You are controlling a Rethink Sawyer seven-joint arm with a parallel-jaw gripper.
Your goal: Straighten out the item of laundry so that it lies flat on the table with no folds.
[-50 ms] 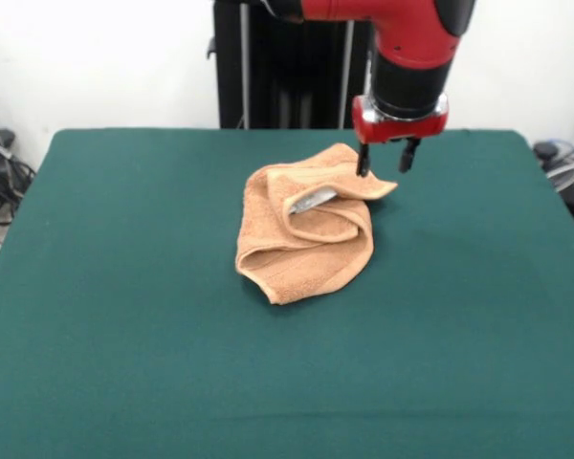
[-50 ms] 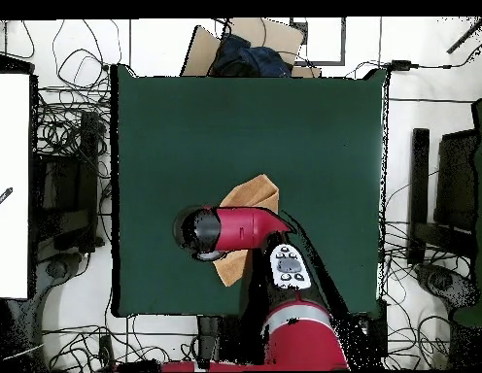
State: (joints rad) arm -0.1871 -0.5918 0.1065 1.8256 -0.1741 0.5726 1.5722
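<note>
The item of laundry (image 1: 301, 244), a peach-tan towel, lies crumpled and folded over itself near the middle of the green table (image 1: 115, 306). A small grey tag (image 1: 312, 200) shows in its folds. My gripper (image 1: 386, 163) hangs open at the towel's upper right flap. One finger (image 1: 364, 161) is at the flap's edge, and the other stands off the cloth. In the overhead view the red arm (image 2: 240, 228) covers most of the towel (image 2: 257, 190) on the table (image 2: 187, 126) and hides the gripper.
Green tabletop stretches wide on all sides of the towel. Off the table, tangled cables (image 2: 65, 146) lie on the floor, a cardboard box (image 2: 247, 39) with a dark bundle stands past one edge, and a white surface (image 2: 10, 185) runs along another.
</note>
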